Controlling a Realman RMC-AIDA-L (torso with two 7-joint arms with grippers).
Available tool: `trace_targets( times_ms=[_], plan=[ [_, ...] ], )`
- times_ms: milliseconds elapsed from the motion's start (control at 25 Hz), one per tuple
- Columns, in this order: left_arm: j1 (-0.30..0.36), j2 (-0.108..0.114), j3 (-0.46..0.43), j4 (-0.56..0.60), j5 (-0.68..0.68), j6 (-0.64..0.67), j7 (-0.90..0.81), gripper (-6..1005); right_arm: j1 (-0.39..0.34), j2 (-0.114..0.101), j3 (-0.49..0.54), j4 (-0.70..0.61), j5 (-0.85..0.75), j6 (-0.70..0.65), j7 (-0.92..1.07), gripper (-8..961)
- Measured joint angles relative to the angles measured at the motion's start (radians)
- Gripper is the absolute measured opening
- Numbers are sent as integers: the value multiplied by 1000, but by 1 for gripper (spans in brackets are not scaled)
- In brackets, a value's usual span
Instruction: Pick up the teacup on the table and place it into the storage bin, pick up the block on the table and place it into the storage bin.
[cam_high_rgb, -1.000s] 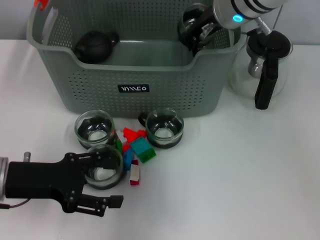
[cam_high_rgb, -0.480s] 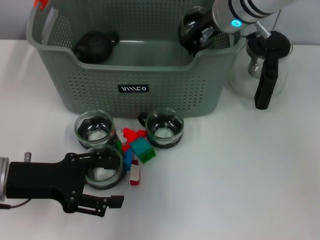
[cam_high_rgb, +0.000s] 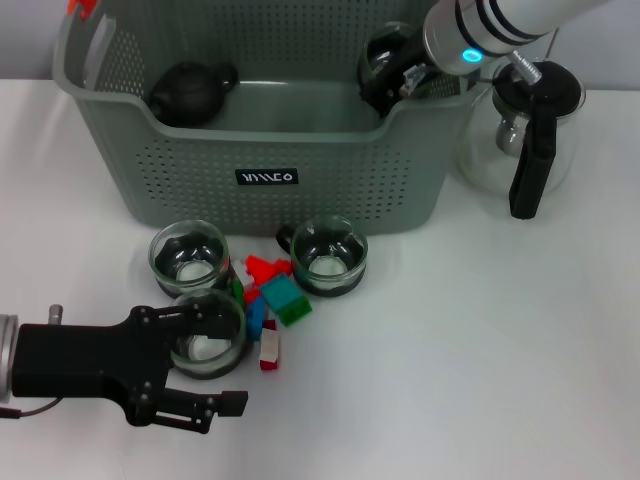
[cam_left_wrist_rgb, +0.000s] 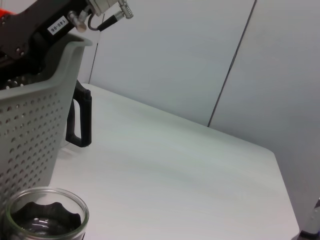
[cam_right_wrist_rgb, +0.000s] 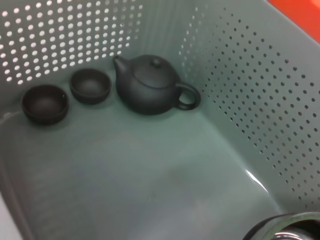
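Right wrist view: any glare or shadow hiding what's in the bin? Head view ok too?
Right wrist view: the storage bin floor is dim and greenish, with one small glint by the wall; the dark teapot and two dark cups stay readable. Head view: even light with soft shadows; the left hand covers part of the nearest glass cup, and the right hand sits over the bin's right side.

You have a white table (cam_high_rgb: 450, 380) carrying everything. At its far side stands the grey-green storage bin (cam_high_rgb: 200, 170), with a glass pitcher (cam_high_rgb: 525, 140) just right of it. Near the bin's front wall sit three glass teacups (cam_high_rgb: 329, 256), two left and one right, with a cluster of coloured blocks (cam_high_rgb: 277, 298) between them.
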Motion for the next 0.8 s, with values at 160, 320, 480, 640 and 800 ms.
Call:
trace_targets(
  times_ms=[160,320,480,640,800],
  plan=[
    [1,0,0,0,0,0,0,931,0,0,-1,1,0,0,0,164],
    [2,0,0,0,0,0,0,931,-2,0,-1,-3,0,0,0,177],
    [4,0,0,0,0,0,0,931,-4,0,0,-10,0,0,0,189],
    [5,0,0,0,0,0,-1,931,-6,2,0,-20,0,-2,0,201],
    [5,0,0,0,0,0,-3,931,-7,3,0,-32,1,-7,0,214]
  ],
)
